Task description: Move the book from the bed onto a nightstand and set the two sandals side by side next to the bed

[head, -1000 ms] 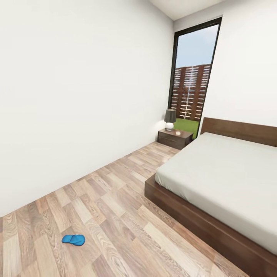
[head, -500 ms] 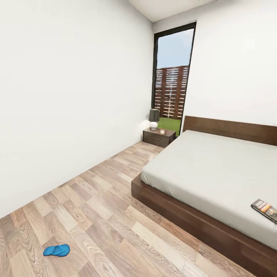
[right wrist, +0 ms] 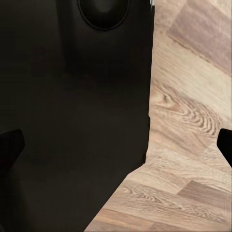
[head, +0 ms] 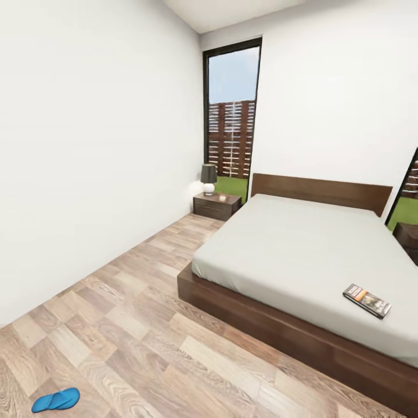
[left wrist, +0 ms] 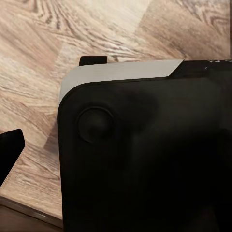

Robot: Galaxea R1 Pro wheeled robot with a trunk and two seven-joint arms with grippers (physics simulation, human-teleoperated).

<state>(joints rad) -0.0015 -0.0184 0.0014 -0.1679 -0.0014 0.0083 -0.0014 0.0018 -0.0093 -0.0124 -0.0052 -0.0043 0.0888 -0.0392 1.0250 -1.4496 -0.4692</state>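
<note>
The bed point(head: 290, 244), with a grey mattress and dark wood frame, fills the right of the head view. The book point(head: 367, 300) lies flat on the mattress near the foot-end edge. A nightstand point(head: 216, 206) stands in the far corner beside the headboard, under the window. The blue sandals point(head: 56, 400) lie pressed together on the plank floor at the lower left, well away from the bed. In the wrist views my left gripper point(left wrist: 116, 150) and right gripper point(right wrist: 116, 145) hang open over my dark body and the floor, holding nothing.
A small lamp point(head: 208, 178) and a little white object sit on the nightstand's top. A second dark cabinet point(head: 408, 235) peeks in past the bed's far side. A white wall point(head: 87, 145) runs along the left. Wood floor stretches between wall and bed.
The head view has swung to the right, so the whole picture has shifted left. The book and the bed's far side have come into view. Nothing in the room has moved.
</note>
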